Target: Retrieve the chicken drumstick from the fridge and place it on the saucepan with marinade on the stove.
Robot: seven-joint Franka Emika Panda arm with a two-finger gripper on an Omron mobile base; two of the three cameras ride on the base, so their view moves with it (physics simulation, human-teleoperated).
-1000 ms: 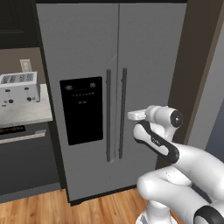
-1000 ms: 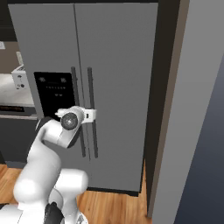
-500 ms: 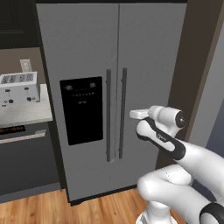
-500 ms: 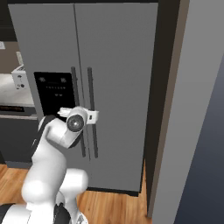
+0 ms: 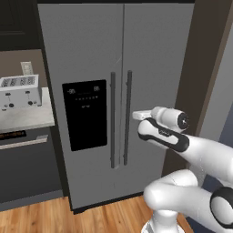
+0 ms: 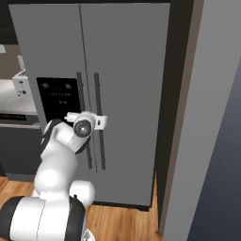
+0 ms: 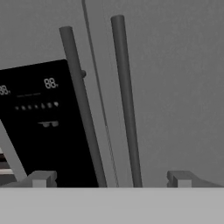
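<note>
Chicken drumstick: sitting unseen, presumably behind the shut doors of the fridge (image 5: 150,68).
Handles (image 7: 124,100): both lining up between the fingers.
Gripper (image 5: 136,115): jaws spread wide, empty, edging closer to the doors.
Meaning: door-pull approaching.

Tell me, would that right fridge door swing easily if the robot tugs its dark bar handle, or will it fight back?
The right door is tall and wide, so probably heavy. It sits shut flush, so it may resist before giving. The bar handle looks rigid and smooth; the open gripper might slip along it.
</note>
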